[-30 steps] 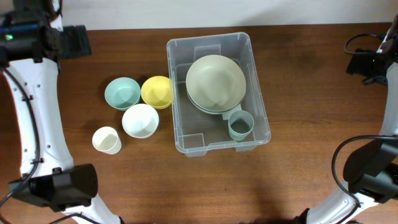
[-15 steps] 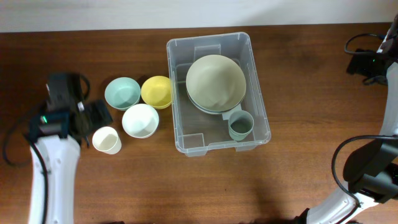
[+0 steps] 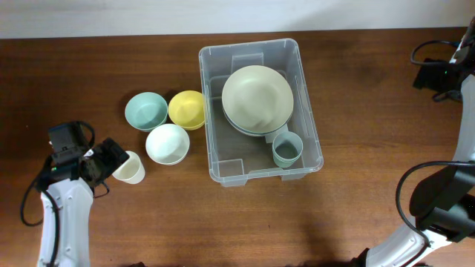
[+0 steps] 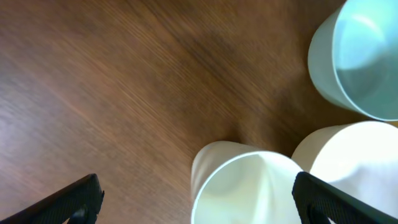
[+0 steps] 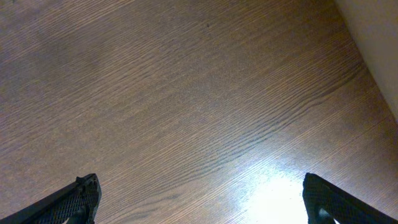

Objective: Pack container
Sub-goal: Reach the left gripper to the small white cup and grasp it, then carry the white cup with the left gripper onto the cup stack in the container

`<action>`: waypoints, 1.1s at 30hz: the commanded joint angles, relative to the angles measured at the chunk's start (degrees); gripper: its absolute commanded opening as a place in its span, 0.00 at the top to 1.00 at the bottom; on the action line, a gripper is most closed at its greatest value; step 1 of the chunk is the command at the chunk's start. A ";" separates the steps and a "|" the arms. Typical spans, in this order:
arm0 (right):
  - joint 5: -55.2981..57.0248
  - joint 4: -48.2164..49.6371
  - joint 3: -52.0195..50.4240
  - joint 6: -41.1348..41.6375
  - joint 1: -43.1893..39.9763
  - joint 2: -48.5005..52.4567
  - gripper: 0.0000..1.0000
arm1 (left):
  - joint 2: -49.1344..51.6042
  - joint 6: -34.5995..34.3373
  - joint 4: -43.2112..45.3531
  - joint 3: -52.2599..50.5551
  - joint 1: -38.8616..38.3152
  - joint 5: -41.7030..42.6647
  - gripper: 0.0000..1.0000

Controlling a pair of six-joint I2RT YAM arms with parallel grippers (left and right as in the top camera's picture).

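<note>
The clear plastic container (image 3: 306,104) stands at the table's middle and holds stacked pale green bowls (image 3: 257,98) and a grey-green cup (image 3: 287,148). Left of it sit a teal bowl (image 3: 145,111), a yellow bowl (image 3: 187,109), a white bowl (image 3: 167,143) and a white cup (image 3: 128,167). My left gripper (image 3: 111,157) is open beside the white cup (image 4: 249,186), with the cup's rim between the fingertips in the left wrist view. The white bowl (image 4: 354,155) and teal bowl (image 4: 364,56) show there too. My right gripper (image 3: 438,74) is open over bare wood at the far right.
Black cables lie at the table's right edge (image 3: 427,48). The right wrist view shows only bare wood (image 5: 186,93) and a pale wall strip at its top right.
My left arm has swung down from the table's back left corner to the front left, and its open gripper has come up against the white cup. The right arm has not moved.
</note>
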 commanded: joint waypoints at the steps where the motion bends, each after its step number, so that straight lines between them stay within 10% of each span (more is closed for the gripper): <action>1: 0.70 -0.02 0.28 0.48 -0.20 0.22 0.01 | 4.94 0.26 1.03 -0.46 0.35 5.33 0.01; 9: 0.70 -0.02 0.28 0.48 -0.20 0.22 0.01 | 11.28 0.31 0.92 -0.46 0.35 6.01 0.11; 15: 0.70 -0.02 0.28 0.48 -0.20 0.22 0.01 | 11.30 0.31 1.36 -0.46 0.35 4.74 0.99; 26: 0.70 -0.02 0.28 0.48 -0.20 0.22 0.01 | 6.27 9.68 -4.26 14.58 0.11 5.38 0.99; 33: 0.70 -0.02 0.28 0.48 -0.20 0.22 0.01 | 3.61 20.11 -4.24 32.57 -11.63 24.09 0.99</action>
